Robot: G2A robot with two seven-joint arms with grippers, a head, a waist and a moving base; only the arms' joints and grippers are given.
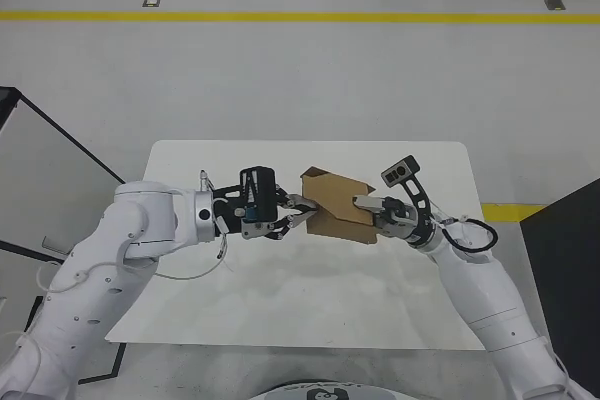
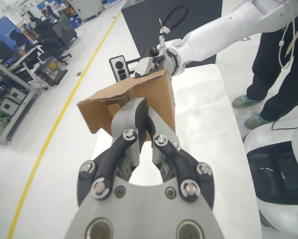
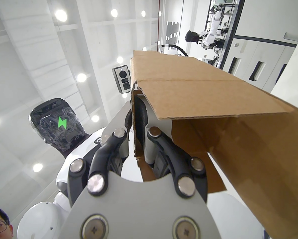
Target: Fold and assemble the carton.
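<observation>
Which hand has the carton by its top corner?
The right hand, clamped on the carton's upper far corner; the left hand instead grips lower down, midway on the near wall.

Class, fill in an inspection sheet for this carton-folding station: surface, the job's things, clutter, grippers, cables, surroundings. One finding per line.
Surface: white table with rounded corners.
Job's things: brown carton, partly folded with a flap standing open, over the middle of the table between both grippers.
Clutter: nothing seen.
Grippers: left gripper shut on one end of the carton; right gripper shut on a flap at the opposite end.
Cables: thin cable hanging in a loop under the left forearm; black cable looped at the right wrist.
Surroundings: yellow floor line beyond the table; black cabinet beside the right arm.
</observation>
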